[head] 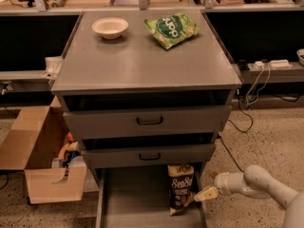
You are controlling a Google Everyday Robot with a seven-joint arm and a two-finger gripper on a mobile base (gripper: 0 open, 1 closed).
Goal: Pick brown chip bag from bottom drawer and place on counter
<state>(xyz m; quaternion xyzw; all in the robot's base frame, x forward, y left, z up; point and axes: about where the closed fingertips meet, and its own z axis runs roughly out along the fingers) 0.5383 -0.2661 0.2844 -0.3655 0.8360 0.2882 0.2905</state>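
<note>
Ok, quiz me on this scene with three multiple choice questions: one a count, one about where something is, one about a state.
1. How many things lie on the counter?
A four
B one
C two

2. Where is the brown bag?
A on the counter
B in the bottom drawer
C on the floor

3. The bottom drawer is:
A pulled open
B shut
C taken out

Answers:
1 C: only the bowl and the green bag lie there.
2 B: it stands in that drawer, with the gripper just beside it.
3 A: its tray sticks out below the two upper drawers.
</note>
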